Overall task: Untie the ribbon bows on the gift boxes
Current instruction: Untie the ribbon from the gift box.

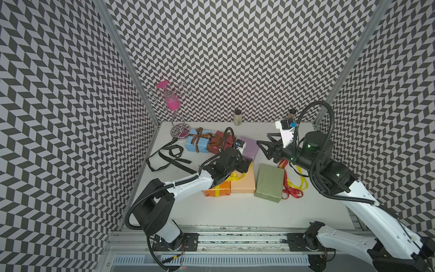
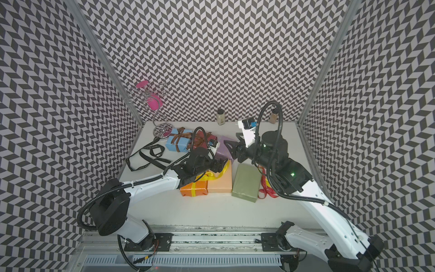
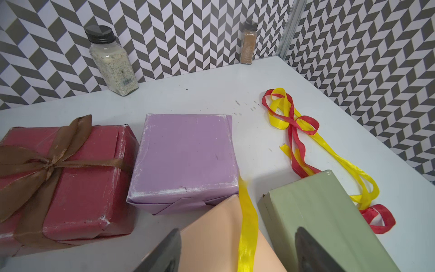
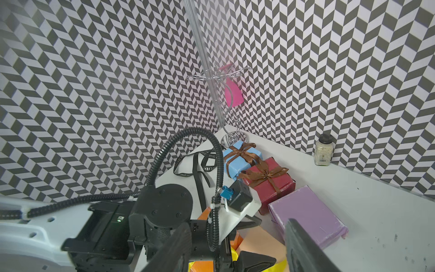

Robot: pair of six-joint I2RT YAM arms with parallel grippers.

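Observation:
My left gripper (image 3: 237, 254) stands open low over the peach box (image 1: 244, 182). A loose yellow ribbon (image 3: 247, 223) lies on that box between the jaws, not pinched, and runs back to the orange box (image 1: 216, 189). My right gripper (image 1: 264, 146) hangs open and empty beside the lilac box (image 1: 249, 146). Brown bows (image 4: 263, 174) sit tied on the light blue box (image 1: 196, 143) and the dark red box (image 1: 217, 142). The olive green box (image 1: 269, 182) is bare, with red and yellow ribbons (image 1: 292, 186) loose beside it. A black lettered ribbon (image 1: 169, 155) lies loose on the table at the left.
Two spice jars (image 1: 238, 117) (image 1: 292, 114) stand against the back wall. A wire stand with a pink glass (image 1: 175, 110) occupies the back left corner. Patterned walls close in three sides of the white table (image 1: 235, 212). The boxes crowd together mid-table.

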